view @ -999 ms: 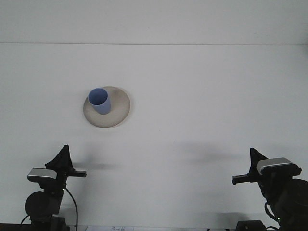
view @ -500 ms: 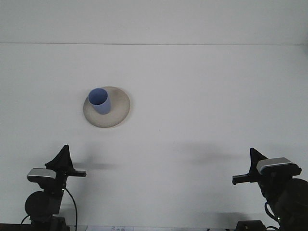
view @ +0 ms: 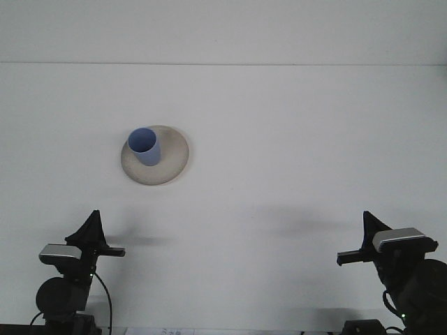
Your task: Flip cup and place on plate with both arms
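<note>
A blue cup (view: 144, 146) stands upright, mouth up, on the left part of a beige round plate (view: 171, 159) left of the table's middle. My left gripper (view: 91, 228) sits low at the front left, well in front of the plate, and holds nothing. My right gripper (view: 370, 227) sits low at the front right, far from the cup, also holding nothing. The dark fingers of each gripper show, with the wrist camera and arm body.
The white table (view: 293, 139) runs back to a white wall, with its far edge as a thin line across the top. Both arm bases with their wrist cameras fill the bottom corners.
</note>
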Controlling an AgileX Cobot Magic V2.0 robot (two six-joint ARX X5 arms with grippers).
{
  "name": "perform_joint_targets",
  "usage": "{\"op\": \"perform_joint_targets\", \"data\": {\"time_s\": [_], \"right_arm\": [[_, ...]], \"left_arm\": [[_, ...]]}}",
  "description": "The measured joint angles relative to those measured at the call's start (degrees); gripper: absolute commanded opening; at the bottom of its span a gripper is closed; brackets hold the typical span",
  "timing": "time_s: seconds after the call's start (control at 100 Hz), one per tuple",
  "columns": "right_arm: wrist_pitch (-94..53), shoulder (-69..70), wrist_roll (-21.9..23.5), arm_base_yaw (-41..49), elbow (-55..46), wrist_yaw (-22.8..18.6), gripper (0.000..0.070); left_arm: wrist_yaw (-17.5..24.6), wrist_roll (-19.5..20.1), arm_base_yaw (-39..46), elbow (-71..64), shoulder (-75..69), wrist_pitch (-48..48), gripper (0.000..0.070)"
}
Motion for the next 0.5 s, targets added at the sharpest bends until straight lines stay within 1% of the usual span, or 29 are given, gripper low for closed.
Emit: {"op": "perform_joint_targets", "data": {"time_s": [0.11,0.33,0.45,0.5], "right_arm": [[6.9,-4.2,0.0,0.0,-5.8,0.0,0.0000],[25.2,-16.6,0.0,0.0,-21.3,0.0,0.0000],[28.0,-22.3,0.0,0.0,-28.2,0.0,0.0000],[28.4,-22.6,0.0,0.0,-30.0,-0.1,0.0000]], "left_arm": [[0.0,0.0,0.0,0.0,0.0,0.0,0.0012],[0.0,0.0,0.0,0.0,0.0,0.0,0.0012],[0.0,0.0,0.0,0.0,0.0,0.0,0.0012],[0.0,0.0,0.0,0.0,0.0,0.0,0.0012]]}}
